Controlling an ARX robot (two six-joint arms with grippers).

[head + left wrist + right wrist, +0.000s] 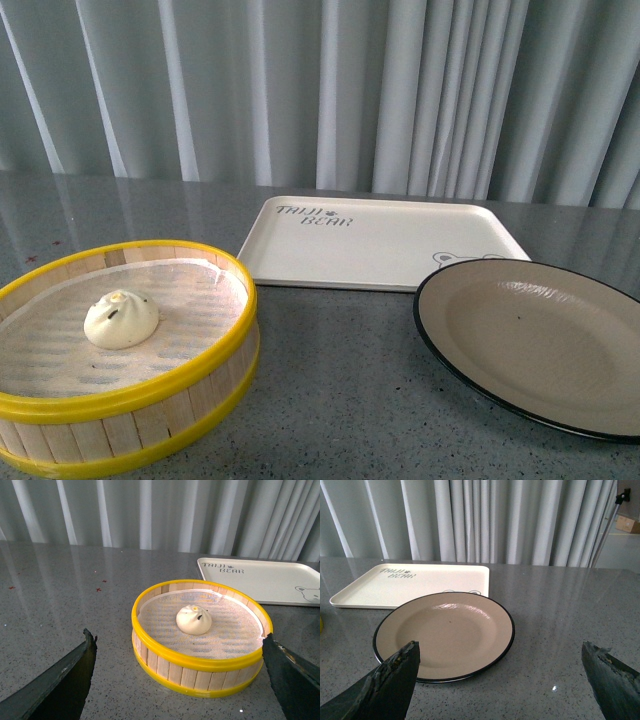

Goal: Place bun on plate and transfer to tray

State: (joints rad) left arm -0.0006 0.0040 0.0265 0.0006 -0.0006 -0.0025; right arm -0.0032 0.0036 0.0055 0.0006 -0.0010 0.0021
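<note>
Bun (120, 318) sits mid-liner in the bamboo steamer basket (150, 395), front left on the grey table (340, 370). Left gripper (179, 639) hovers facing it, jaws wide and empty. Right gripper (500, 646), just as wide, faces the plate (540, 340), which is just before the tray (370, 245). Bare tabletop separates basket and plate.

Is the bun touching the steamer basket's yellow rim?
Apart. The left wrist view shows the bun sitting on the liner, which shows all round between it and the steamer basket's yellow rim.
</note>
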